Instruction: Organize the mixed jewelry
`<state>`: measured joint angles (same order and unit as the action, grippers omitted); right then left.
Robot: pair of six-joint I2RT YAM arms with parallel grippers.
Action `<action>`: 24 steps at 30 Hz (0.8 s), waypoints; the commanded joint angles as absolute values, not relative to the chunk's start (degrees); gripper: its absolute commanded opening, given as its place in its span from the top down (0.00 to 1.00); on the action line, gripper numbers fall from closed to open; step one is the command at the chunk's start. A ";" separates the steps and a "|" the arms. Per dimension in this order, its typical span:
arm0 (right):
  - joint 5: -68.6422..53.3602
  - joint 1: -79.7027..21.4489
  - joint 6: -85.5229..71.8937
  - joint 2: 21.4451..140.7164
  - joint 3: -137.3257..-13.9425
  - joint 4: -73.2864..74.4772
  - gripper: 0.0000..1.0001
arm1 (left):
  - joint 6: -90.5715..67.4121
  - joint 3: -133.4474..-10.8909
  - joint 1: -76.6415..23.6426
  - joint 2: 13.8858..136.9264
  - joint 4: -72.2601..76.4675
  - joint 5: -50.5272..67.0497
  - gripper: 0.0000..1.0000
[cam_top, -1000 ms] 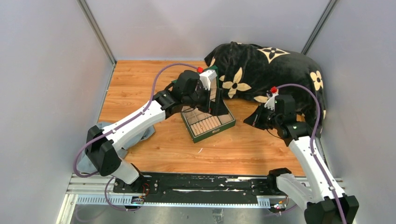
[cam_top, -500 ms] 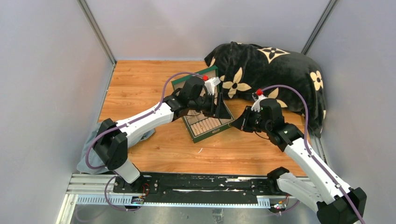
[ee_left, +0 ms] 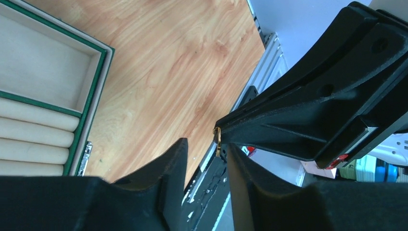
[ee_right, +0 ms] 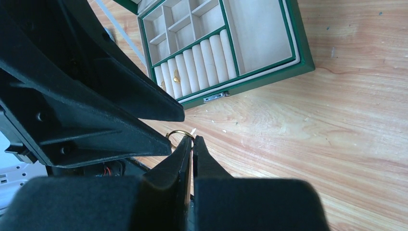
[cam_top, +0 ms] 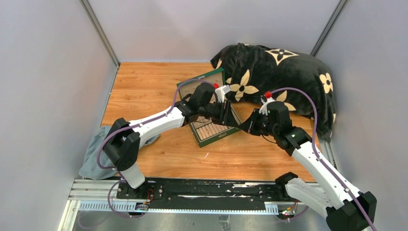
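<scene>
The right gripper [ee_right: 191,142] is pinched tight on a small gold ring [ee_right: 179,133], holding it at its fingertips above the wooden bench [ee_right: 337,120], just beside the front of the open green box [ee_right: 269,77]. The left gripper [ee_left: 207,145] meets it tip to tip, its jaws partly parted with one finger on each side of the ring; whether they touch it cannot be told. Two small gold pieces [ee_right: 176,76] sit among the box's padded rolls.

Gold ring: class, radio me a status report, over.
Right gripper shut on gold ring. Left gripper open, jaws either side of the ring. Green box open beside them. Nothing in the way.
</scene>
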<state>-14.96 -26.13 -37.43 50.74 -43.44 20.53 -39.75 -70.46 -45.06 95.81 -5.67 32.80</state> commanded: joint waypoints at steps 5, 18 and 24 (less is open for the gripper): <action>-13.69 -26.78 -38.25 50.20 -42.46 20.05 1.00 | -39.84 -69.76 -45.70 96.42 -3.74 34.98 0.71; -14.10 -26.83 -38.33 48.29 -42.44 21.42 1.00 | -42.19 -69.56 -45.70 96.43 -1.14 36.66 1.00; -13.69 -26.81 -38.13 47.19 -42.10 21.61 1.00 | -42.54 -69.39 -45.71 96.49 -0.96 37.18 0.94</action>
